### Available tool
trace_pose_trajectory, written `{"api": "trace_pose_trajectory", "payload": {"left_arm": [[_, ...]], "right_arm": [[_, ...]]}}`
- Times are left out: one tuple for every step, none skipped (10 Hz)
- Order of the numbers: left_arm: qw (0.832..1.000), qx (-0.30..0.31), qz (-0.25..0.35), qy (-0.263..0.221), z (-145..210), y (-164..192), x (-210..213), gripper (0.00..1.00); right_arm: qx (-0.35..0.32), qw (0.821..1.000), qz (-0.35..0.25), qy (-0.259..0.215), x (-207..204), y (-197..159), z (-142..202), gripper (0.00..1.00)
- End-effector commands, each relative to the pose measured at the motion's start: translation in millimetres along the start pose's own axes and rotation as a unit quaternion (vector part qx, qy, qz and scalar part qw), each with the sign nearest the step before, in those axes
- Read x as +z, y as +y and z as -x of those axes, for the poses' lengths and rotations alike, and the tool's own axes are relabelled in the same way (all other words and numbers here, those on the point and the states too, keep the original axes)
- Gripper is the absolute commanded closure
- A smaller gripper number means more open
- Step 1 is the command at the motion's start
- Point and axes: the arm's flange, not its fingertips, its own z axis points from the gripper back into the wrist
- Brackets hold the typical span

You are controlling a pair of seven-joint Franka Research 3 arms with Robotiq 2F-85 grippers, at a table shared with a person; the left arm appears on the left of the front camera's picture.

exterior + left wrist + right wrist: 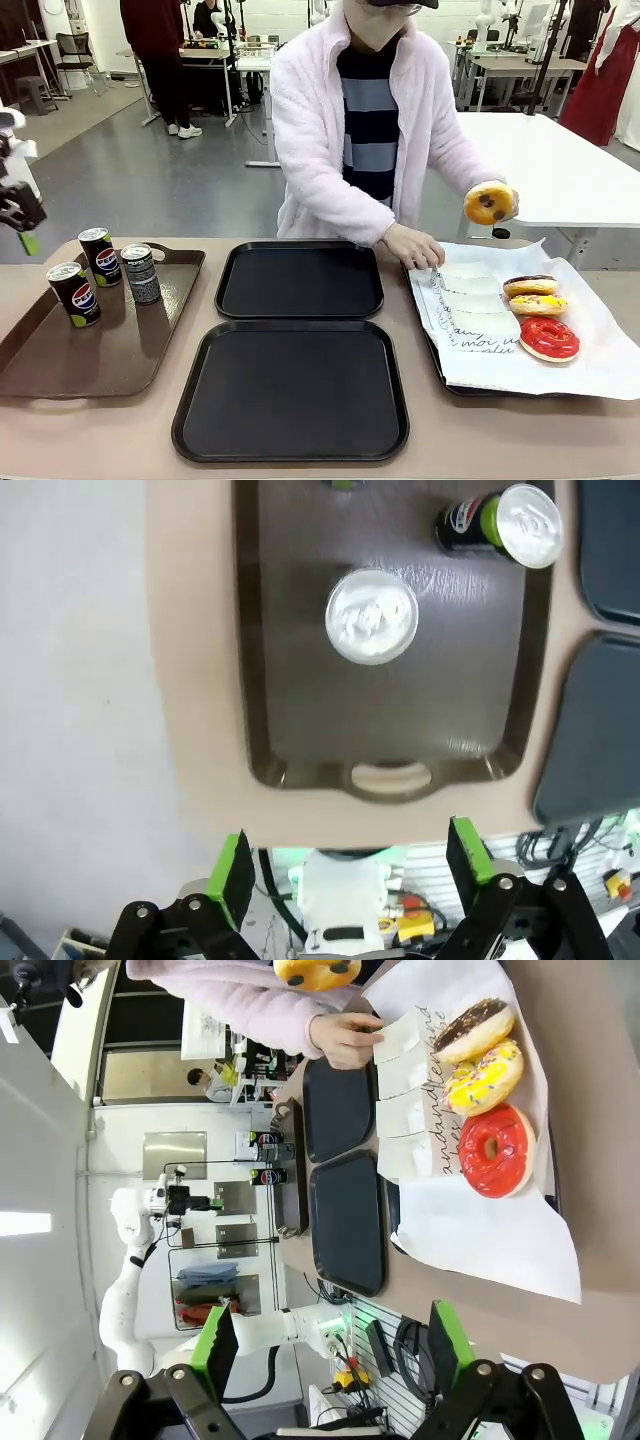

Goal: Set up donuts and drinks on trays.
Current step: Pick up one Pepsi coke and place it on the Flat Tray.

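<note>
Over the paper-lined tray: a person's raised hand pinches an orange donut by its edge, up in the air.
On the white paper: the person's other hand pinches one of the folded paper sheets. A chocolate donut, a yellow donut and a red donut sit in a row.
Middle of the table: the far black tray and the near black tray have nothing on them yet.
On the brown tray: three cans stand upright, well apart from the black trays.
Above the brown tray: the left gripper hangs high, fingers spread wide, holding nothing.
Above the donut side: the right gripper has its fingers spread wide too, holding nothing.
Step now: I think the first donut is being brought to a black tray.
Next move: the donut should be laid flat on a black tray. After that, a can needs a squeeze round its sides and must stay upright.
</note>
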Motion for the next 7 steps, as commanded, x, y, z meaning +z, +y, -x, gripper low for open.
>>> {"api": "trace_pose_trajectory", "payload": {"left_arm": [[1.000,0.015,0.006,0.002,-18.6,-7.9,-22.1,0.00],[1.000,0.014,0.011,-0.009,-22.7,-13.3,-37.0,0.00],[1.000,0.011,0.003,-0.023,-26.6,-16.5,-47.7,0.00],[0.999,0.008,-0.004,-0.048,-29.5,-18.5,-54.2,0.00],[0.998,0.000,-0.004,-0.068,-25.8,-18.4,-58.5,0.00],[1.000,-0.002,0.000,-0.019,-31.8,-15.7,-49.6,0.00],[1.000,-0.002,0.000,-0.019,-31.8,-15.7,-49.6,0.00]], "right_arm": [[-0.004,1.000,-0.010,-0.003,0.4,1.5,-0.7,0.00],[-0.004,1.000,-0.010,-0.003,0.4,1.5,-0.7,0.00],[-0.004,1.000,-0.010,-0.003,0.4,1.5,-0.7,0.00],[-0.004,1.000,-0.010,-0.003,0.4,1.5,-0.7,0.00],[-0.004,1.000,-0.010,-0.003,0.4,1.5,-0.7,0.00],[-0.004,1.000,-0.010,-0.003,0.4,1.5,-0.7,0.00],[-0.004,1.000,-0.010,-0.003,0.4,1.5,-0.7,0.00]]}}
